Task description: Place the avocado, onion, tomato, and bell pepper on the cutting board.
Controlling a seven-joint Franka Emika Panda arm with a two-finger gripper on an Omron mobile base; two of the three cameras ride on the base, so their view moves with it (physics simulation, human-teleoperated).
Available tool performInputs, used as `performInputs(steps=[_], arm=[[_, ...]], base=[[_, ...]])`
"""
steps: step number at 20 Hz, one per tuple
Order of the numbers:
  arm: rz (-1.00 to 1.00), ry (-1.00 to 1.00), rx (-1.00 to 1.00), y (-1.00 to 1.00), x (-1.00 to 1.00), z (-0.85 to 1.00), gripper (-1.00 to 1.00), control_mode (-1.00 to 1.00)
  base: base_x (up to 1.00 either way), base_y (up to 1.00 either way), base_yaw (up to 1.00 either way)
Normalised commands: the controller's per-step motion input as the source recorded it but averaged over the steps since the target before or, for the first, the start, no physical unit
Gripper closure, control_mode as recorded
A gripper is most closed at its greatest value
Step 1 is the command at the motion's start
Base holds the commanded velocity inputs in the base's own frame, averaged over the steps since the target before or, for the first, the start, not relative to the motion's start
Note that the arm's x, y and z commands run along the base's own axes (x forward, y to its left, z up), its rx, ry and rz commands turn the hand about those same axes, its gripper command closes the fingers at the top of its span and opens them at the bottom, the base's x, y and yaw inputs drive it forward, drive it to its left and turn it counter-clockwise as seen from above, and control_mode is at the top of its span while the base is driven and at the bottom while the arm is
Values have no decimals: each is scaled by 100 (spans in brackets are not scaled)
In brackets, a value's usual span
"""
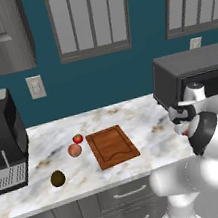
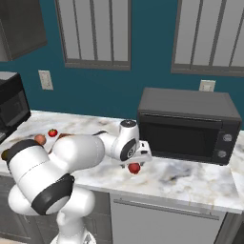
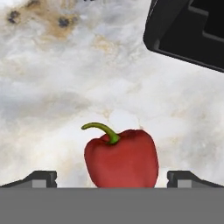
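Gripper: the gripper [image 3: 112, 178] hangs over the marble counter [image 1: 132, 112] with its jaws spread wide, one dark fingertip [image 3: 41, 178] on each side of the bell pepper [image 3: 121, 157]; nothing is clasped between them
Bell pepper: red and lobed with a curved green stem, it sits on the counter between the two fingertips, apart from both; from the right base camera it shows as a small red shape just under the hand, in front of the microwave [image 2: 188, 125]
Cutting board: the reddish-brown cutting board [image 1: 112, 146] lies flat on the counter, left of the arm, with nothing on it
Tomato: the bright red tomato [image 1: 77, 138] rests on the counter just off the board's far left corner
Onion: the peach-pink onion [image 1: 74, 150] sits on the counter near the board's left edge, just in front of the tomato
Avocado: the dark avocado [image 1: 58, 178] lies on the counter nearer the front edge, left of the board and well apart from it
Surroundings: a black coffee machine [image 1: 2, 140] stands at the counter's left end; the microwave's dark corner shows at the upper right of the hand camera's picture, beyond the pepper
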Motion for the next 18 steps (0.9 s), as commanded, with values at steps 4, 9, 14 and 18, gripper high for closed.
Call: performInputs(steps=[4,9,14,18], arm=[[0,2,0,-2,9,-16,-100,-100],[0,1,0,-6,9,-17,-100,-100],[0,0,0,-12,6,-16,-100,-100],[0,1,0,-4,4,-21,100,-100]], base=[[0,0,0],[0,0,0],[0,0,0],[0,0,0]])
